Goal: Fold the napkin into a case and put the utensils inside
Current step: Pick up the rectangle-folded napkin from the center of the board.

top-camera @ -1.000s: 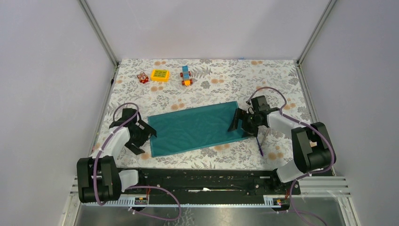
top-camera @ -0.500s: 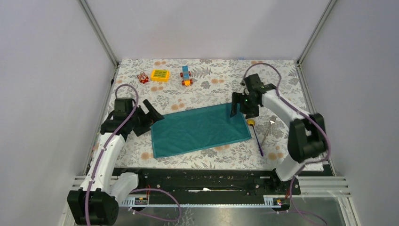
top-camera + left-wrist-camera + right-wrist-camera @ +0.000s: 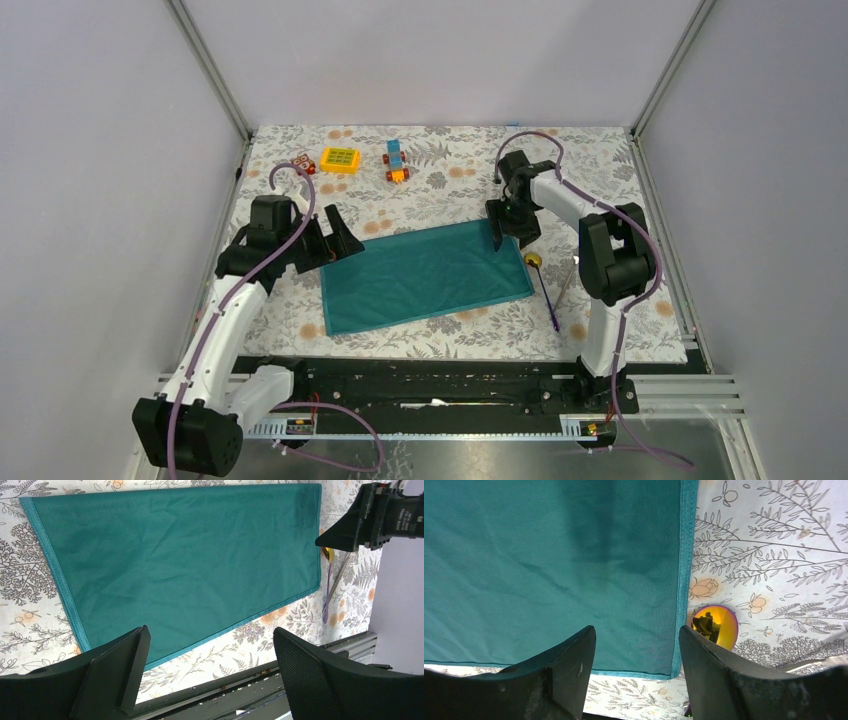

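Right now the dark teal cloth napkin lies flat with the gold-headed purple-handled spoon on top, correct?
No. The gold-headed purple-handled spoon lies beside the dark teal cloth napkin, just off its right edge, not on it; the right wrist view shows this.

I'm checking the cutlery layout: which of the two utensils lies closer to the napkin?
The purple-handled spoon with the golden bowl, just off the right edge of the teal napkin; the slim silvery utensil lies farther out.
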### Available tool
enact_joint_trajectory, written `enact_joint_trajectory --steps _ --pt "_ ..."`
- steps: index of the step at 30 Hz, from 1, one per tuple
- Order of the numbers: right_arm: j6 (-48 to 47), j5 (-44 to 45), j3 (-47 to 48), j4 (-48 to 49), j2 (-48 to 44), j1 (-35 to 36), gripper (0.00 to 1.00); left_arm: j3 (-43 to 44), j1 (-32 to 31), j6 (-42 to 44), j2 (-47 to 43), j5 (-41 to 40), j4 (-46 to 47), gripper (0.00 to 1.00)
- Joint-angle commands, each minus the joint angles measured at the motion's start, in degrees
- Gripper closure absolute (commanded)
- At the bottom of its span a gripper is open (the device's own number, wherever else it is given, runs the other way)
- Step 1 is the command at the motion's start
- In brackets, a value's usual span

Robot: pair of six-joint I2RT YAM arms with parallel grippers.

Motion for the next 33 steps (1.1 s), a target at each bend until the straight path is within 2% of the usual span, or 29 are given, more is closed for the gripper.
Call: enact_joint_trajectory --steps 1,5,12,18,24,28,33 --pt "-1.81 0.70 2.08 -1.82 2.63 0.38 0.32 0.07 -0.23 3.94 -2.15 1.25 1.50 0.01" --pt "-1.51 2.20 2.24 -1.44 3.86 0.31 0.32 -0.47 -0.18 5.69 -2.10 1.20 0.93 0.01" --pt "-1.77 3.45 1.92 -1.10 6.08 0.35 0.26 -1.46 -0.22 6.24 -2.70 2.97 2.19 0.01" --pt "-2.01 2.55 3.32 -0.87 9.05 0.38 0.27 -1.65 -0.23 6.40 -2.65 3.34 2.46 0.01" --pt "-1.60 3.85 2.18 0.73 10.73 0.57 0.35 -1.66 -0.23 6.49 -3.21 3.21 2.44 0.01" --pt "-0.41 7.90 1.07 2.23 11.90 2.19 0.39 -1.73 -0.22 6.45 -3.28 3.02 2.47 0.01" --pt "1.32 10.17 -1.03 4.57 12.86 4.27 0.52 -1.73 -0.21 6.41 -3.32 2.97 2.44 0.01"
